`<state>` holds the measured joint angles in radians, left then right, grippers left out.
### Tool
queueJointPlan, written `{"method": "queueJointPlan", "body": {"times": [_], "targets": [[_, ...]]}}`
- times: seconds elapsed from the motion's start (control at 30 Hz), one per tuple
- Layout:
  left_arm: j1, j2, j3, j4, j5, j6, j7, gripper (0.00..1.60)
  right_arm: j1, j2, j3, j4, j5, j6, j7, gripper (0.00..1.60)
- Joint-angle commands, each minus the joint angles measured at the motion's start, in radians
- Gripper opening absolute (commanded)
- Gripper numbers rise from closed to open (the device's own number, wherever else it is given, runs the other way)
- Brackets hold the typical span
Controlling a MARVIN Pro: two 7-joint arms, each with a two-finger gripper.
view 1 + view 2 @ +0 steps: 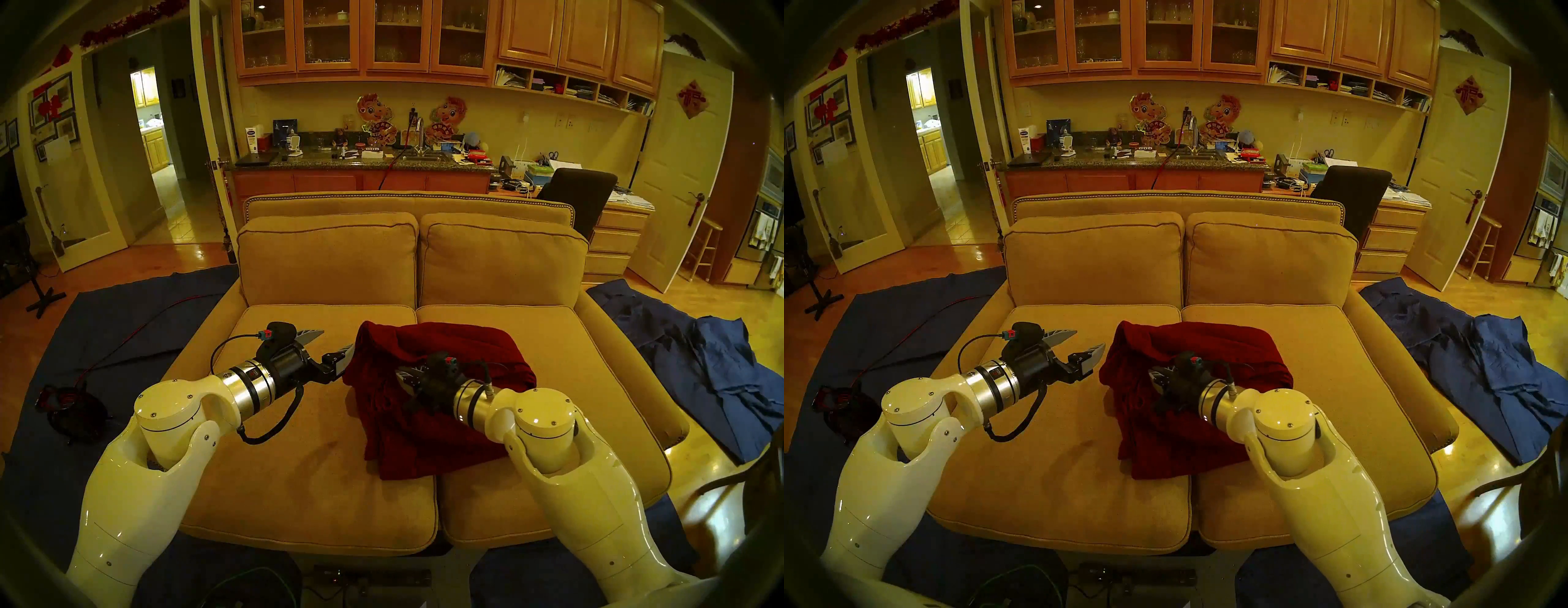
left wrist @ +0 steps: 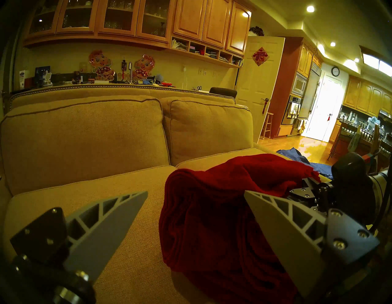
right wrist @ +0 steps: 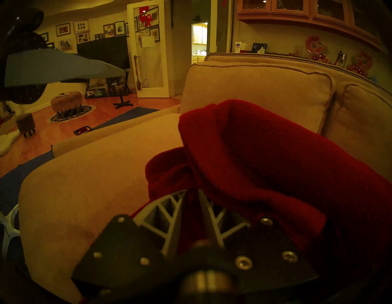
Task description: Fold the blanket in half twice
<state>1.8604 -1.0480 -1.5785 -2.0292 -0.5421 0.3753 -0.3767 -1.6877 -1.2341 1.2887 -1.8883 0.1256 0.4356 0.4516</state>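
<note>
The dark red blanket point(image 1: 445, 429) point(image 1: 1191, 441) lies bunched on the sofa seat, across the seam between the two seat cushions and mostly on the right one. Its left edge rises in a thick fold point(image 2: 212, 212) point(image 3: 265, 152). My right gripper point(image 1: 403, 375) point(image 1: 1156, 375) point(image 3: 193, 192) reaches over the blanket from the right. It is shut, with blanket fabric pinched between its fingers. My left gripper point(image 1: 337, 339) point(image 1: 1089, 339) point(image 2: 195, 192) hovers open just left of the raised fold, holding nothing. Its near fingertip is close to the fabric.
The tan sofa point(image 1: 297, 467) has two back cushions point(image 1: 331, 259) behind the seat. Dark blue cloths point(image 1: 700, 373) lie crumpled on the floor at the right, and more spread at the left point(image 1: 127, 322). A red cable and a black object point(image 1: 72, 403) sit on the left floor.
</note>
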Motion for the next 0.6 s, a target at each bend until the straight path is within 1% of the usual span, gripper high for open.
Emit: {"method": "queueJointPlan", "body": {"times": [0.0,0.07,0.13,0.2,0.23,0.27,0.43,0.47,0.57], "targets": [[-0.008,0.002,-0.004,-0.01,0.002,-0.001,0.001,1.6,-0.02,0.031,0.051,-0.076,0.022,0.019,0.011,0.59],[-0.008,0.002,-0.004,-0.01,0.002,-0.001,0.001,1.6,-0.032,0.04,0.063,-0.087,0.026,0.021,0.015,0.59],[-0.008,0.002,-0.004,-0.01,0.002,-0.001,0.0,1.6,-0.077,0.074,0.1,-0.124,0.038,0.036,0.026,0.59],[-0.008,0.001,-0.004,-0.01,0.002,-0.001,0.0,1.6,-0.107,0.09,0.124,-0.138,0.045,0.039,0.032,0.59],[-0.008,0.001,-0.004,-0.01,0.002,-0.001,0.0,1.6,-0.107,0.09,0.124,-0.138,0.045,0.039,0.032,0.59],[-0.008,0.001,-0.004,-0.01,0.002,-0.001,0.0,1.6,-0.132,0.101,0.145,-0.14,0.048,0.04,0.036,0.59],[-0.008,0.001,-0.004,-0.01,0.002,-0.001,0.0,1.6,-0.165,0.12,0.179,-0.143,0.062,0.042,0.058,0.6],[-0.008,0.001,-0.004,-0.01,0.003,-0.001,0.0,1.6,-0.182,0.126,0.19,-0.152,0.067,0.039,0.067,0.6],[-0.008,0.001,-0.004,-0.01,0.003,-0.001,0.0,1.6,-0.195,0.128,0.2,-0.158,0.074,0.04,0.075,0.6]]}}
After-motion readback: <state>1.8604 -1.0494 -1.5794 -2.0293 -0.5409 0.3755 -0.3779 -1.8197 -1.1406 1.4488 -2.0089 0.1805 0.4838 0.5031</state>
